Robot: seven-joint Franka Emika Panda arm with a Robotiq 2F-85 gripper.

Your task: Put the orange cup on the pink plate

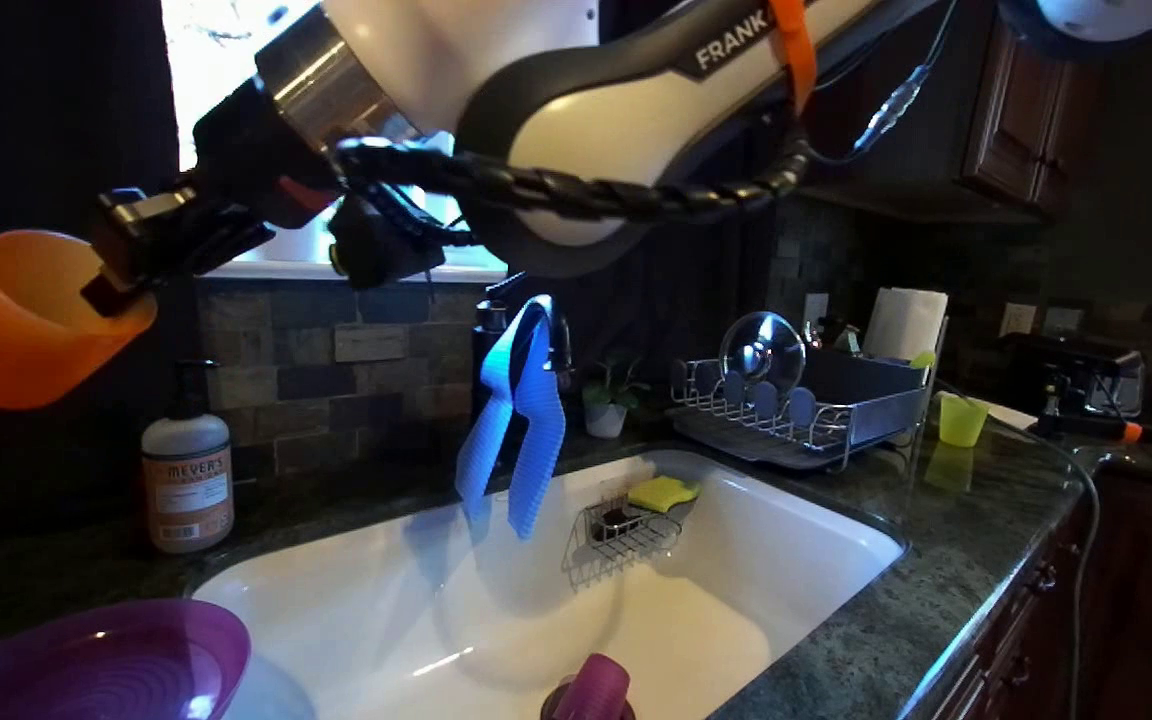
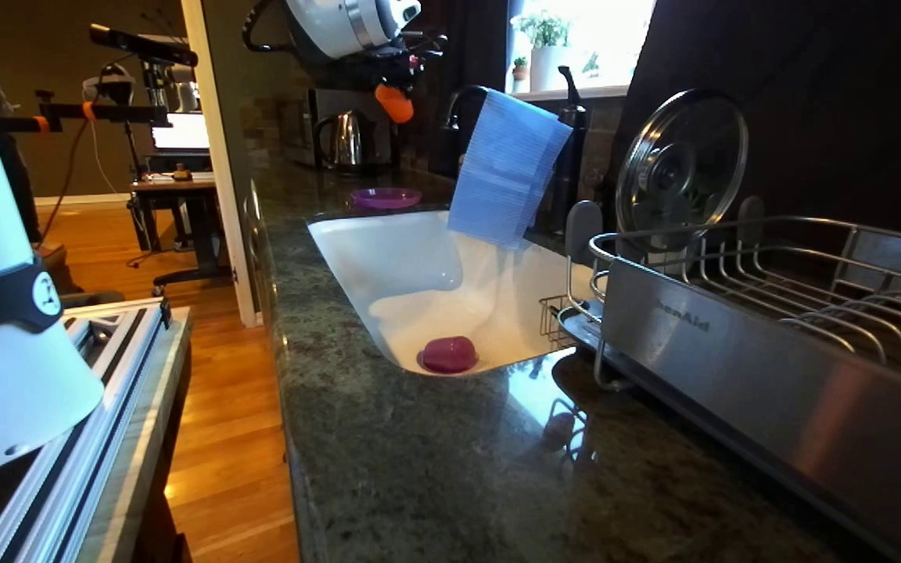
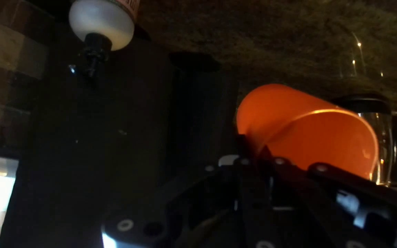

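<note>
- The black robot gripper (image 1: 114,288) has its fingers clamped on the thin wall of the plain, tapered, bright orange plastic cup (image 1: 31,345), at the rim.
- The cup hangs tilted in the air, its mouth toward about one o'clock in an exterior view; in the wrist view the fingers grip the rim at about nine o'clock.
- At about six o'clock from the cup in both exterior views, and well apart from it, the glossy magenta-purple round plastic plate (image 1: 96,665) lies on the dark polished stone counter (image 2: 388,446).
- The glossy white sink (image 1: 796,545) sits at about three o'clock from the plate in an exterior view, just beside it.
- A small, tapered magenta object (image 1: 596,685) is in the sink, toward six o'clock.
- A ribbed blue cloth (image 1: 539,440) hangs over the curved black tap (image 1: 562,345), at twelve o'clock of the sink.
- The pale soap bottle (image 1: 186,490) stands between four and five o'clock from the cup.
</note>
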